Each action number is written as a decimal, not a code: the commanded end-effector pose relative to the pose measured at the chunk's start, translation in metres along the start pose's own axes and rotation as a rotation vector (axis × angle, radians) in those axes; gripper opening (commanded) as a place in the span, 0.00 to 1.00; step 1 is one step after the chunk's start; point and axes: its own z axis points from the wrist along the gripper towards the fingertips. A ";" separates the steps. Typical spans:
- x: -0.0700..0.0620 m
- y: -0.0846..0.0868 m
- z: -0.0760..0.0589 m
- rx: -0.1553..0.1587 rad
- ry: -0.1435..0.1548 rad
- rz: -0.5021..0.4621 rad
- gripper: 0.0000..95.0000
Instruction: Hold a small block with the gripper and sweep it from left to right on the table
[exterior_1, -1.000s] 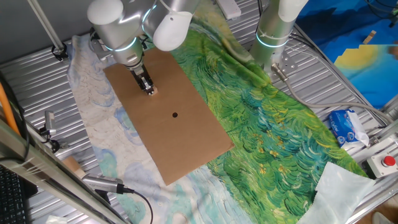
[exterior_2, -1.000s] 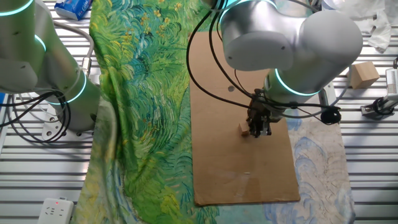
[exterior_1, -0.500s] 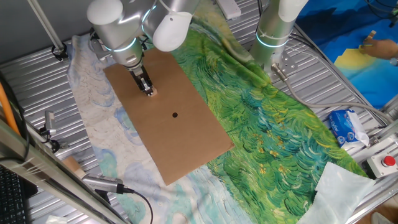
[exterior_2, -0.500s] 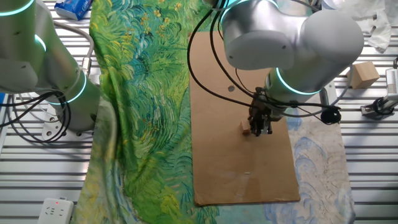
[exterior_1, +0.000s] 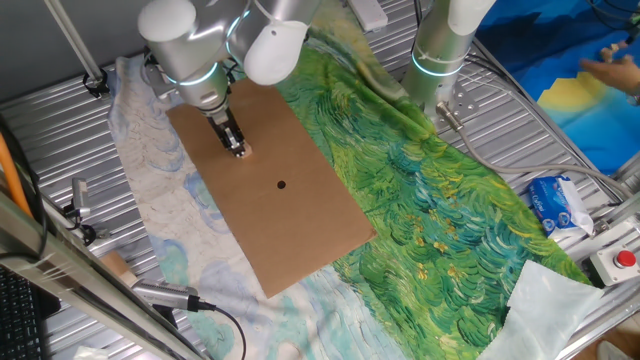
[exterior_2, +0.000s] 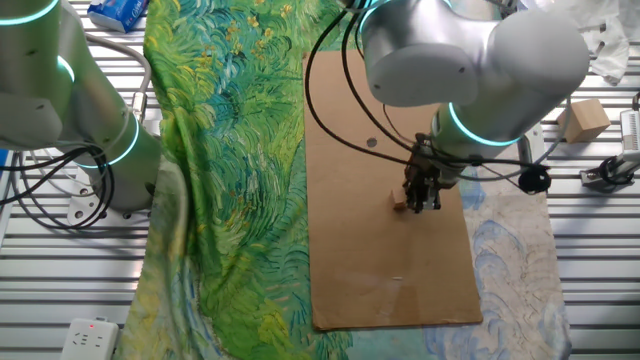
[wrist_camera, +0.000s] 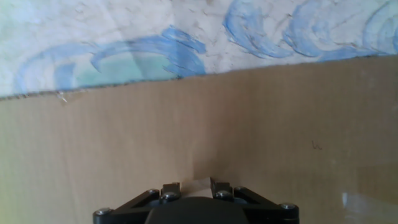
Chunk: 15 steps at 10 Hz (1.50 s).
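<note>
One fixed view. The pincer (exterior_1: 239, 150) stands tip-down on the cardboard sheet (exterior_1: 300, 215), up and to the left of the sheet's black dot (exterior_1: 281, 184), near the sheet's upper-left edge. A speck of tan at the tip is the small block (exterior_1: 246, 149); too small here to read the grip. Against half a second ago, pincer and arm sit a hair further toward that edge and down the picture. The shift is slight.

The other fixed view. The block (exterior_2: 400, 205) shows clearer, a pale cube touching the near side of the pincer (exterior_2: 421, 205), both on the cardboard (exterior_2: 360, 260), below the dot (exterior_2: 371, 142) in this picture. Both have drifted a little right and up from a moment earlier, moving together. The second silver arm (exterior_2: 70, 110) stands well apart from the dot, on the far side of the green cloth (exterior_2: 225, 150).

Hand view. The two fingertips (wrist_camera: 170, 189) frame a narrow gap with a pale tan surface between them, most likely the block (wrist_camera: 194, 185). The pincer (wrist_camera: 194, 190) reads as narrow, clamped on the cube. Cardboard (wrist_camera: 124, 143) fills the ground ahead; its edge and the blue-swirl cloth (wrist_camera: 143, 50) lie beyond.

Judgement: the small joint drift suggests the sweep across the table (exterior_1: 50, 110) is under way, but barely begun. The risk is the cube slipping from its shallow hold.
</note>
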 end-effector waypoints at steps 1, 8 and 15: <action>-0.005 0.009 0.018 0.004 0.001 0.010 0.00; -0.026 0.065 0.019 0.006 -0.003 0.064 0.00; -0.030 0.100 0.013 0.011 -0.008 0.106 0.00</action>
